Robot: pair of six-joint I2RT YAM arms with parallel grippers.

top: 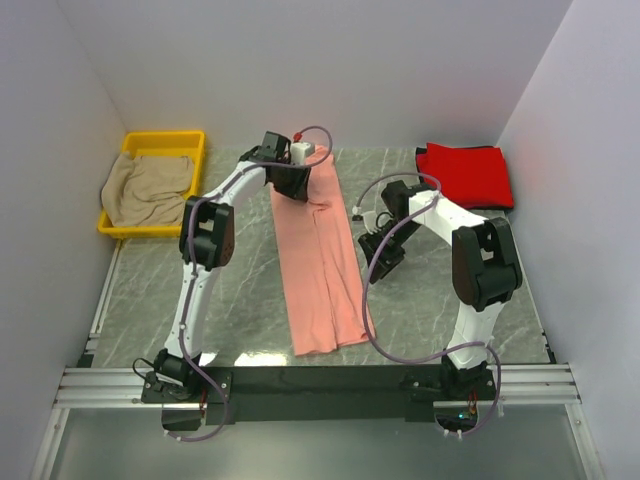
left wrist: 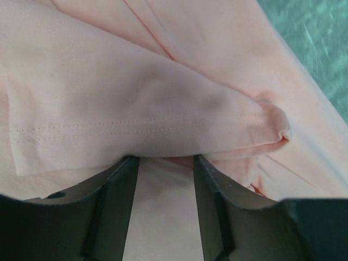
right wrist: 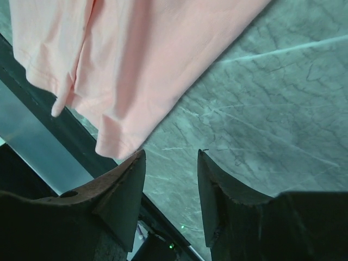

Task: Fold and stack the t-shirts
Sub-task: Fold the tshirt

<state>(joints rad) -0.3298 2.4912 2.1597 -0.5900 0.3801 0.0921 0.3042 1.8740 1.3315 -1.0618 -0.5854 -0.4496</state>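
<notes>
The salmon-pink t-shirt (top: 322,262) lies as a long narrow strip down the middle of the table. My left gripper (top: 292,182) is low over its far end. In the left wrist view that gripper (left wrist: 166,159) stands open, its tips at a hemmed fold of pink cloth (left wrist: 136,119), with more cloth lying under the gap. My right gripper (top: 382,250) is to the right of the strip. In the right wrist view it (right wrist: 171,153) is open over bare marble, the shirt's near end (right wrist: 125,70) to its left. A folded red t-shirt (top: 465,172) lies at the back right. A beige t-shirt (top: 145,190) is bunched in the bin.
The yellow bin (top: 165,140) stands at the back left against the wall. White walls close in the marble table (top: 460,300) on three sides. A black rail (top: 320,380) with both arm bases runs along the near edge.
</notes>
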